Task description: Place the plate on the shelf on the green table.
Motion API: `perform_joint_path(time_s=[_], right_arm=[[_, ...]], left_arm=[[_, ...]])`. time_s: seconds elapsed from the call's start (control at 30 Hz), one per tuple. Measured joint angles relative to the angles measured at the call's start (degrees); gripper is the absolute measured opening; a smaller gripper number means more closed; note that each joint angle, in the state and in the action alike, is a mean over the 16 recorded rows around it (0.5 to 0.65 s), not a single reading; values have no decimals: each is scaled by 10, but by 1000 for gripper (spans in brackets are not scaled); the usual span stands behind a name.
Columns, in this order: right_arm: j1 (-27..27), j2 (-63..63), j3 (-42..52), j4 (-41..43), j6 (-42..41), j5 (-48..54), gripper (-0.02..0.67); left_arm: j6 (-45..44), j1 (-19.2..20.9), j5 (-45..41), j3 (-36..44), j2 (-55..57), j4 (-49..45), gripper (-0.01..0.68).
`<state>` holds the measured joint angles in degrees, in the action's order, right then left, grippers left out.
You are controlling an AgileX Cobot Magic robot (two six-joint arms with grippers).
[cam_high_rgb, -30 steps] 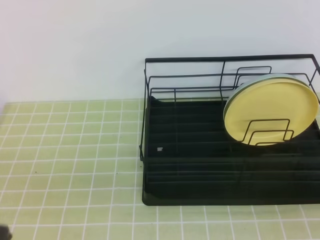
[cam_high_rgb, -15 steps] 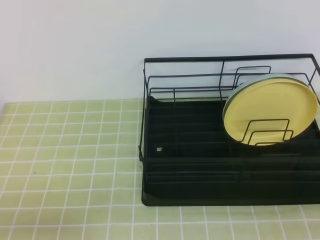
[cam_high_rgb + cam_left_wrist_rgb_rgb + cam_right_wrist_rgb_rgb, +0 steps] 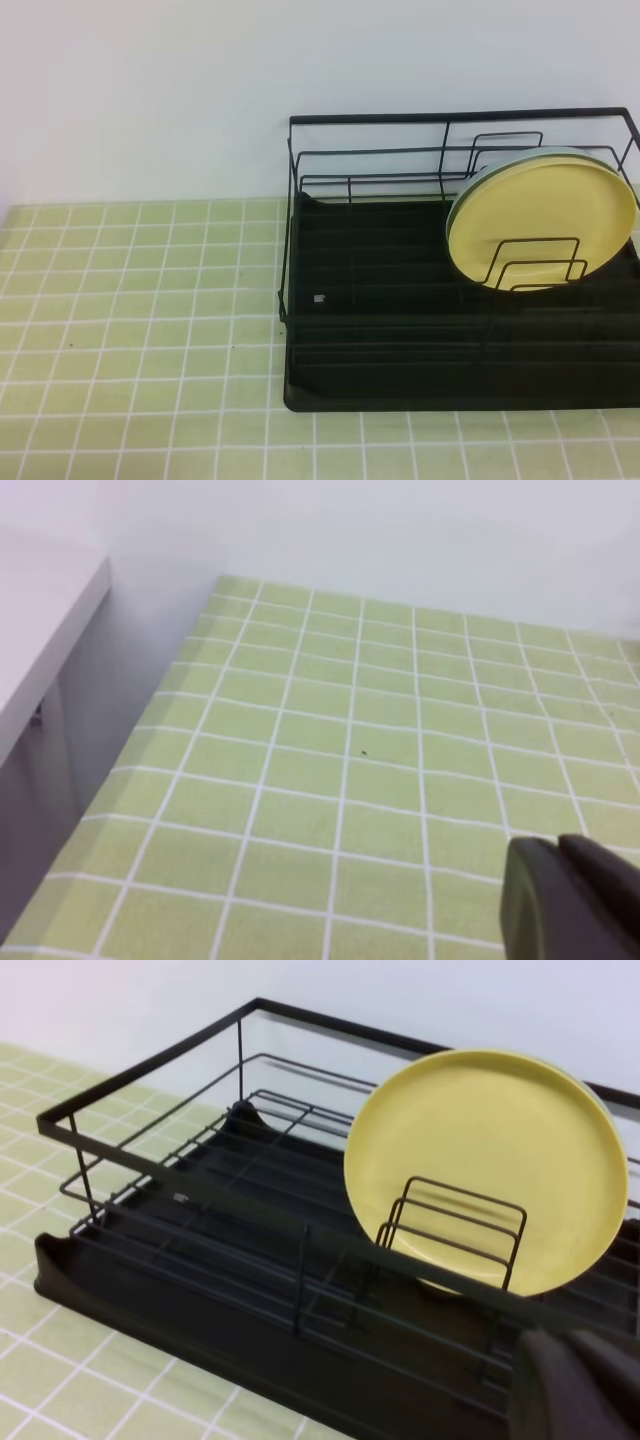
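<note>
The pale yellow plate [image 3: 540, 215] stands on edge at the right end of the shelf [image 3: 380, 330], leaning back behind low wire dividers. The right wrist view shows the same plate [image 3: 485, 1160] upright in the black wire shelf [image 3: 200, 1260], with nothing touching it. The shelf rests on the green table [image 3: 140, 300]. Neither gripper appears in the exterior high view. My left gripper [image 3: 572, 895] hovers shut and empty over bare green table [image 3: 350, 760]. My right gripper [image 3: 580, 1385] is shut and empty, low in front of the shelf.
A thin pale mint rim [image 3: 520, 155] of another plate shows just behind the yellow one. A white wall runs along the back of the table. A white ledge [image 3: 40, 620] stands off the table's left edge. Bare tiles lie left of the shelf.
A dark shape at the bottom left corner of the exterior high view has dropped out of the picture. The plate and shelf have not moved.
</note>
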<state>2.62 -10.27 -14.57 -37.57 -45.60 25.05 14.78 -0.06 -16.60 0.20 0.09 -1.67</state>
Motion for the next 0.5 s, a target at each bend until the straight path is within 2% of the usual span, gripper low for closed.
perform_joint_path(time_s=[0.5], right_arm=[[0,0,0,-1,0,1,-2]], left_arm=[[21,1,-17,0,-9,-18,-2]])
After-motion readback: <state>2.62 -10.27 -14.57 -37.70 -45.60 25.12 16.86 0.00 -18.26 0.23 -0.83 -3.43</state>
